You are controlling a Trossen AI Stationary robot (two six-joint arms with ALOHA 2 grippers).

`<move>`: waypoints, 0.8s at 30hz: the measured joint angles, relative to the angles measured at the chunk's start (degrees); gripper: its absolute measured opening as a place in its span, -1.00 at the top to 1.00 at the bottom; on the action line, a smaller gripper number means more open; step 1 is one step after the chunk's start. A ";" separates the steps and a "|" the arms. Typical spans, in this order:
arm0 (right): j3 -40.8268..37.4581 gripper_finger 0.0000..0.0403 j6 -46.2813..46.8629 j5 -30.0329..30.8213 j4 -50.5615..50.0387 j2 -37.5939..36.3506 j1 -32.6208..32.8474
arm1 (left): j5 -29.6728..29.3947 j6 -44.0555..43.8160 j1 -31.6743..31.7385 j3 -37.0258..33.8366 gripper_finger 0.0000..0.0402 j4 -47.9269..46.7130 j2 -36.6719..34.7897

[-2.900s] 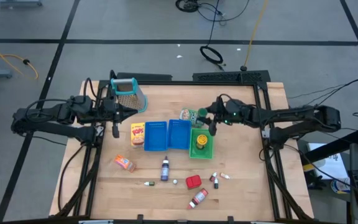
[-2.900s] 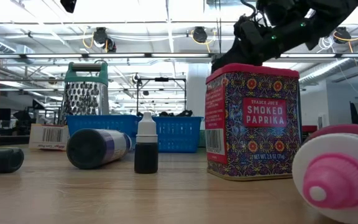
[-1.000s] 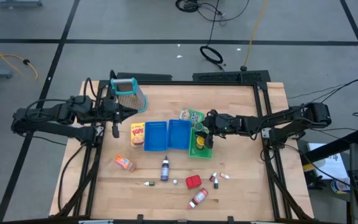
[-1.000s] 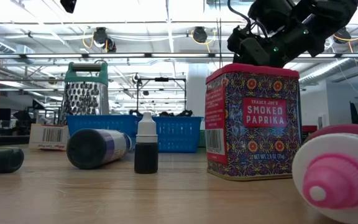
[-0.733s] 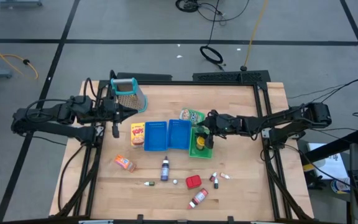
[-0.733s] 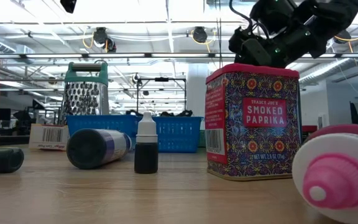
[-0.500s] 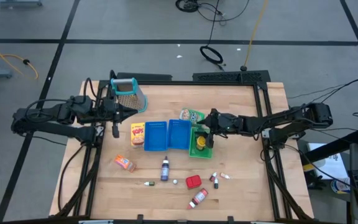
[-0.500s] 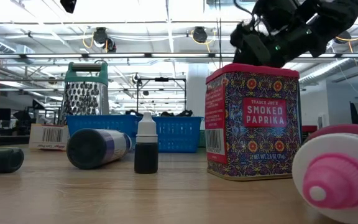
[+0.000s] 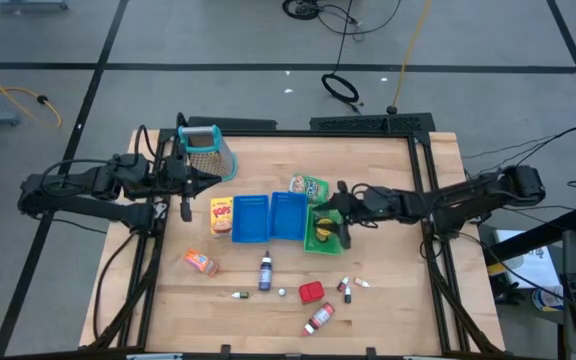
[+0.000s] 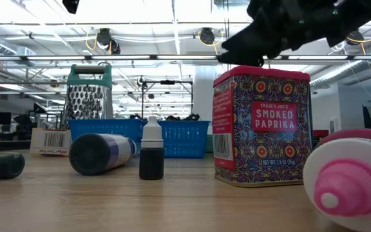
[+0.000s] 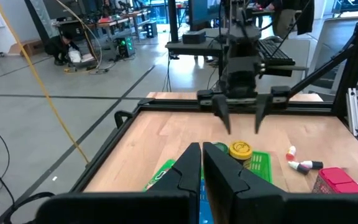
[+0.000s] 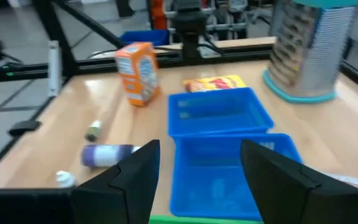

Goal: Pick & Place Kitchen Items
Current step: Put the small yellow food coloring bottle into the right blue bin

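My right gripper [image 9: 332, 216] is open and hangs just above the yellow-lidded jar [image 11: 240, 148], which stands in the green tray [image 9: 327, 243]. The left wrist view shows its fingers [image 11: 227, 118] on either side above the lid, apart from it. The green pouch [image 9: 308, 186] lies just beyond the tray. The yellow box [image 9: 222, 215], orange packet [image 9: 200, 262], purple bottle [image 9: 265, 270], red tin [image 9: 311, 292] and several tiny bottles [image 9: 346, 288] lie on the table. My left gripper [image 9: 183, 195] is shut and empty at the table's left, near the grater.
Two blue trays [image 9: 269, 217] sit side by side left of the green tray. The metal grater with teal handle [image 9: 206, 150] stands at the far left. A pink-capped bottle [image 9: 319, 318] lies near the front edge. Bare wood lies at the far right [image 9: 408, 160].
My right gripper has moved a little toward the table's near edge, from beside the green pouch to over the jar in the green tray. A green-lidded jar has gone from my right gripper into the green tray; the yellow-lidded jar and the other items have stayed where they were.
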 joint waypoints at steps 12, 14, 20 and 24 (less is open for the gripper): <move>0.02 -0.05 0.76 -0.08 -1.74 -2.40 9.38 | 0.00 0.00 0.00 0.00 0.89 0.00 0.01; 0.02 -0.05 1.83 -0.08 -3.34 -2.63 11.47 | 0.00 0.00 0.00 0.00 0.89 0.00 0.00; 0.02 -0.01 7.96 0.05 -7.48 -2.73 17.71 | 0.00 0.00 0.00 0.00 0.89 0.00 0.00; 0.02 0.05 13.21 0.03 -9.51 -2.73 21.95 | 0.00 -0.13 0.00 0.00 0.89 -0.01 0.00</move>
